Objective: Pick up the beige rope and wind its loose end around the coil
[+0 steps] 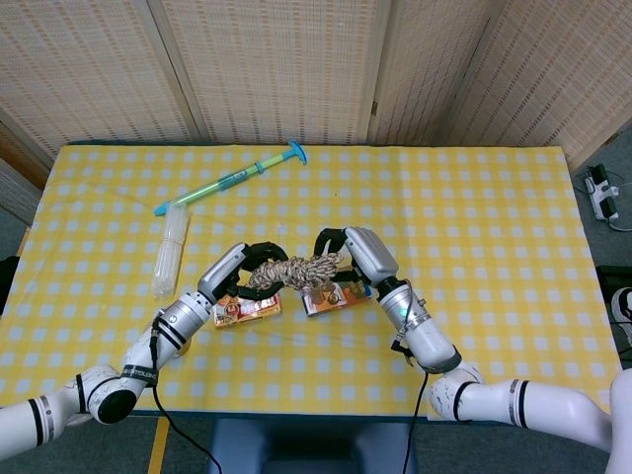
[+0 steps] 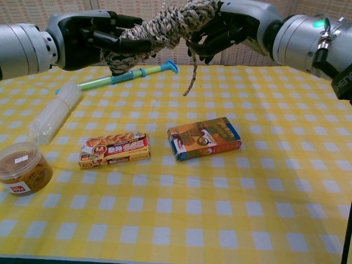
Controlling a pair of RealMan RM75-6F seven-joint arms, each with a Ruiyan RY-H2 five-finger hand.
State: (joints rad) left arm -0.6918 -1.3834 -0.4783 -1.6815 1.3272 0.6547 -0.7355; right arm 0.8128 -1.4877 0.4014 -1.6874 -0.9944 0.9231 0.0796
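The beige rope coil (image 1: 294, 271) (image 2: 159, 30) hangs in the air between both hands, above the yellow checked table. My left hand (image 1: 240, 276) (image 2: 91, 39) grips the coil's left end. My right hand (image 1: 348, 257) (image 2: 234, 25) holds the coil's right end, where the loose end (image 2: 192, 74) leaves its fingers and dangles down without reaching the table.
Below the hands lie a snack box (image 2: 114, 148) and a brown carton (image 2: 204, 138). A round jar (image 2: 22, 168) stands at the front left in the chest view. A clear tube bundle (image 1: 172, 247) and a green-blue syringe toy (image 1: 229, 179) lie at the back left.
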